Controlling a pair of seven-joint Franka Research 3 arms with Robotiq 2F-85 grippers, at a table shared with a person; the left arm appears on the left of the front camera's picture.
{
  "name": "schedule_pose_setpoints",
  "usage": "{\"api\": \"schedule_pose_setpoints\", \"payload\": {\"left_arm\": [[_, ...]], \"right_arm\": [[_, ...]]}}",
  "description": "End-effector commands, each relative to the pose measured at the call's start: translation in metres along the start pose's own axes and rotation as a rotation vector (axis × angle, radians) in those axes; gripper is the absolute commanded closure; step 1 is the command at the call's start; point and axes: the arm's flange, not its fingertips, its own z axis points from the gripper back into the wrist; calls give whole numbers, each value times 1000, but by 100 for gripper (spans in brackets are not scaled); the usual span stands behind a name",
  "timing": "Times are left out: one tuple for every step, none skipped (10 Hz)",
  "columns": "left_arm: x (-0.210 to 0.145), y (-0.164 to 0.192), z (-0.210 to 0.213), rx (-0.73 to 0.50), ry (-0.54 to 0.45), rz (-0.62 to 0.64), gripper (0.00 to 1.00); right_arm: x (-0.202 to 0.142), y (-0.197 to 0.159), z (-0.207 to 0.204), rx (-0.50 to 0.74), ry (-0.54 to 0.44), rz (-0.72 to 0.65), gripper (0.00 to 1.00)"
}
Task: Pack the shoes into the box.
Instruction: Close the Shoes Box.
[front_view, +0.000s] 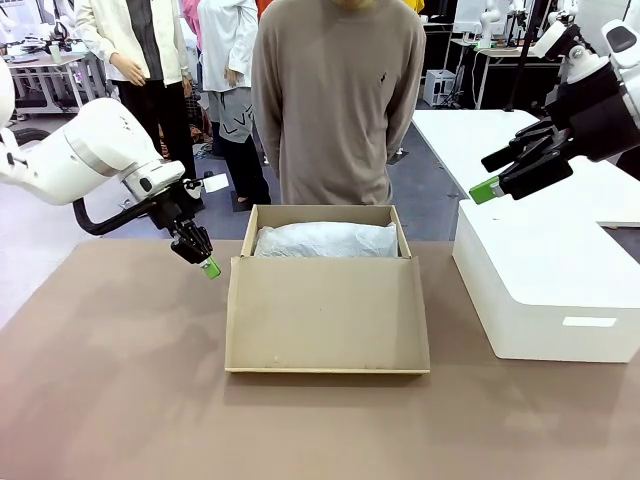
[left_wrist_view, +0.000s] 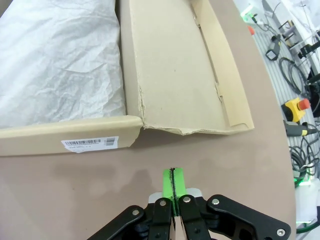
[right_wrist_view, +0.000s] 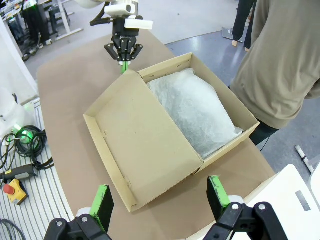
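Shoebox (front_view: 325, 214) open, tissue (front_view: 325, 241) over contents, lid flap (front_view: 326, 316) flat on table (front_view: 100, 385). Left gripper (front_view: 210, 267) pinched together, right gripper (front_view: 491, 176) apart; closing flap likely next.

The left arm (front_view: 95, 150) reaches low and angles downward, its jaws pressed together — green pads (left_wrist_view: 167, 184) touching. The right arm (front_view: 600, 100) hangs high — jaws spread wide, aimed down and leftward.

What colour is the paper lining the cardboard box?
White: crinkled tissue paper inside the tan box. It shows best in the left wrist view.
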Motion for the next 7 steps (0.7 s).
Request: {"api": "schedule_pose_setpoints", "payload": {"left_arm": [[-1,-1,2,4,3,-1,100],[0,0,0,0,0,0,100],[0,2,-4,11,-9,5,100],[-1,3,-11,18,-20,15,100],[-2,4,-18,14,-27,17,100],[-3,4,-24,6,-32,17,100],[-3,4,-28,7,-38,15,100]], "right_arm": [[0,-2,0,13,-22,8,0],[0,-2,0,13,-22,8,0],[0,-2,0,13,-22,8,0],[0,-2,0,13,-22,8,0],[0,-2,0,13,-22,8,0],[0,-2,0,13,-22,8,0],[0,-2,0,13,-22,8,0]]}}
